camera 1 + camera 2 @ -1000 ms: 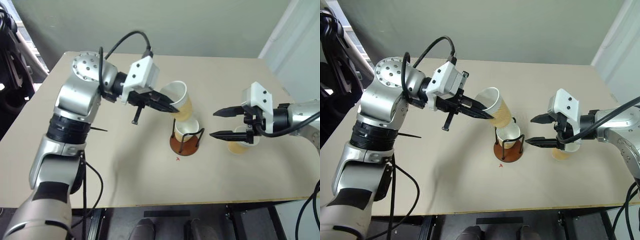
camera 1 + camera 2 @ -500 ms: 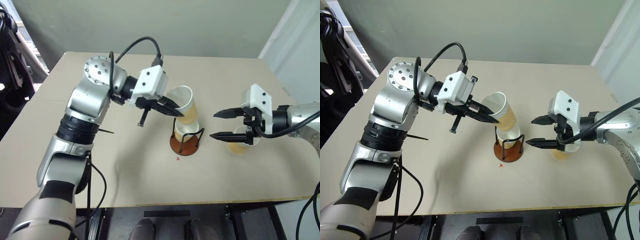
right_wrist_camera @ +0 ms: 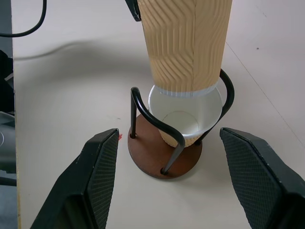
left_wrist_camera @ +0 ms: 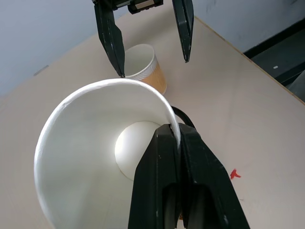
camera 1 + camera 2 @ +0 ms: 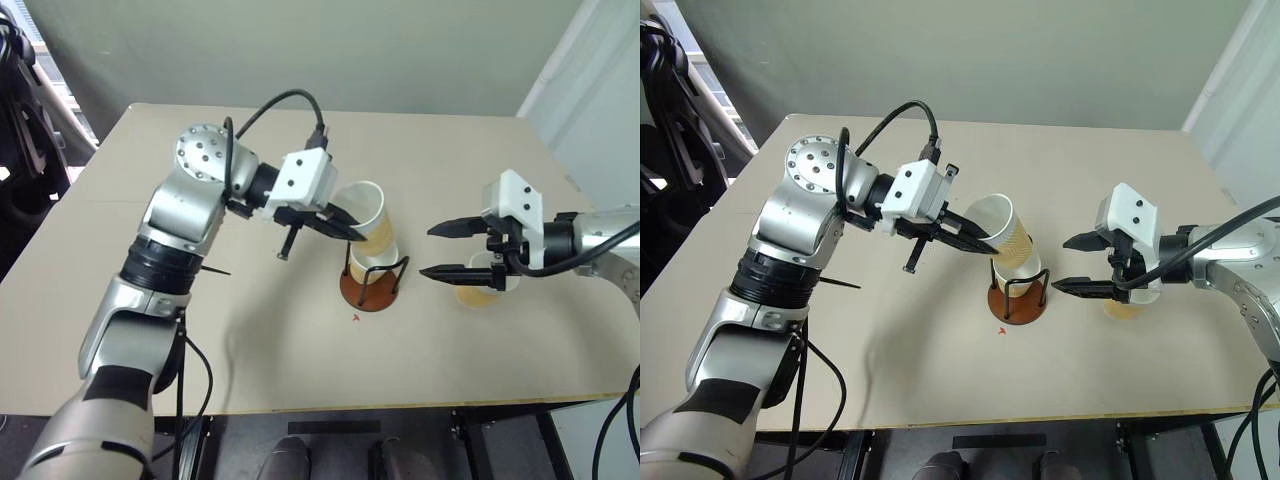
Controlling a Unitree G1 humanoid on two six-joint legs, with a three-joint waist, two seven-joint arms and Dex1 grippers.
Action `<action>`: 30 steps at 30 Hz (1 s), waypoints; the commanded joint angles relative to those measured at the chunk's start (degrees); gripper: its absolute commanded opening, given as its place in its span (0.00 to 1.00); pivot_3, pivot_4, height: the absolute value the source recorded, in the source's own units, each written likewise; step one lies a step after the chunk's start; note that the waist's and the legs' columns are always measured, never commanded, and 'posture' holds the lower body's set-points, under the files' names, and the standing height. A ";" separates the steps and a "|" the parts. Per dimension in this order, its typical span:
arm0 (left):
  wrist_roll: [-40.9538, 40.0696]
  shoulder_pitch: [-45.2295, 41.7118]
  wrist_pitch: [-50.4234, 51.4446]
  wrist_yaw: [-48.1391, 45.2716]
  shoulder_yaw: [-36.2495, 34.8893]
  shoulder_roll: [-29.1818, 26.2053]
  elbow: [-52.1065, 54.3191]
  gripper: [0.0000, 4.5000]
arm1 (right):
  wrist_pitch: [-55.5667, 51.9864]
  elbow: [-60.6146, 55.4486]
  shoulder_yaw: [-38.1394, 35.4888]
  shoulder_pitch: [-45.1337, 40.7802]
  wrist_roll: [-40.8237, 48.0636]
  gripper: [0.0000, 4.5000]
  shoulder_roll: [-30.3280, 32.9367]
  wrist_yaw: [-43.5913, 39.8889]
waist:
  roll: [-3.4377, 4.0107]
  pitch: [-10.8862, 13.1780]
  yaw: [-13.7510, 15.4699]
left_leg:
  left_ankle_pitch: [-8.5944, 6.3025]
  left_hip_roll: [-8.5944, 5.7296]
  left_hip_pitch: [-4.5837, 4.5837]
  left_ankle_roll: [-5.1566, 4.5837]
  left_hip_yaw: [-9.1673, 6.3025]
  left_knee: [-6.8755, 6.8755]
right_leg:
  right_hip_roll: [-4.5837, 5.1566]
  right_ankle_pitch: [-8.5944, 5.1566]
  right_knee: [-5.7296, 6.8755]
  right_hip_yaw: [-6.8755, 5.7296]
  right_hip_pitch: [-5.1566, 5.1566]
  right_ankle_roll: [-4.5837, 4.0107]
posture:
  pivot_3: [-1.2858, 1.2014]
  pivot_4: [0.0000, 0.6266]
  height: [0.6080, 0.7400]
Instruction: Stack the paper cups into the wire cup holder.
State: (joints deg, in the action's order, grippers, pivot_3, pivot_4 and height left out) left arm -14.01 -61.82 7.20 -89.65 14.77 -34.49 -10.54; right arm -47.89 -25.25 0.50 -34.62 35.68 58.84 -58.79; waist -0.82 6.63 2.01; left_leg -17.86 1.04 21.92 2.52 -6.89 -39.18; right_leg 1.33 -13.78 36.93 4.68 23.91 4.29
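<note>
My left gripper (image 5: 354, 232) is shut on the rim of a tan paper cup (image 5: 373, 214), one finger inside and one outside. The cup hangs tilted, its base dipping into the mouth of a second paper cup (image 3: 187, 113). That cup sits upright in the wire cup holder (image 5: 366, 292), which has black loops on a reddish-brown disc. To the holder's right my right gripper (image 5: 426, 250) stands open, pointing at the holder with nothing between its fingers. A third paper cup (image 5: 481, 287) stands upright on the table under that gripper, behind its fingers.
The beige table (image 5: 250, 340) has open surface in front of and left of the holder. A small red mark (image 5: 355, 318) lies just in front of the holder. Dark equipment (image 5: 25, 130) stands beyond the table's left edge.
My left gripper has carried its cup down and toward the holder, so the cup's base now meets the seated cup's mouth. The right gripper has stayed put.
</note>
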 commanded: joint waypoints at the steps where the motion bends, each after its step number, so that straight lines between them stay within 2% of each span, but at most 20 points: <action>1: 0.27 0.04 -1.84 -1.04 0.19 0.17 -0.26 0.01 | 0.63 -1.32 -2.94 -0.08 -0.01 0.76 0.76 0.57 | 0.00 0.00 0.00 | 0.00 0.00 0.00 0.00 0.00 0.00 | 0.00 0.00 0.00 0.00 0.00 0.00 | 0.52 0.24 1.00; 26: 5.57 0.52 -10.45 -0.14 3.03 1.34 -4.26 0.01 | 0.21 -2.06 -3.31 0.60 0.49 0.76 0.83 1.30 | 0.00 0.00 0.07 | 0.00 0.00 0.00 0.00 0.01 -0.01 | 0.00 0.00 0.01 0.00 -0.01 0.01 | 0.52 0.24 1.00; 30: 5.52 0.15 -10.53 0.19 2.90 1.73 -4.61 0.21 | 0.05 -2.22 -3.44 0.82 0.60 0.76 0.85 1.43 | 0.00 0.00 0.11 | 0.00 0.00 0.01 0.00 0.01 -0.01 | 0.00 0.01 0.02 0.00 -0.01 0.01 | 0.52 0.24 1.00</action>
State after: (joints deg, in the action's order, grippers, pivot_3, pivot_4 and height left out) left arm -8.51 -60.83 -2.61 -89.46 18.34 -32.91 -15.75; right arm -48.03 -25.78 -0.26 -33.49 35.84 58.84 -57.68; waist -0.82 6.63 2.12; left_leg -17.87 1.04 21.93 2.52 -6.88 -39.20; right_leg 1.33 -13.78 36.94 4.68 23.90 4.30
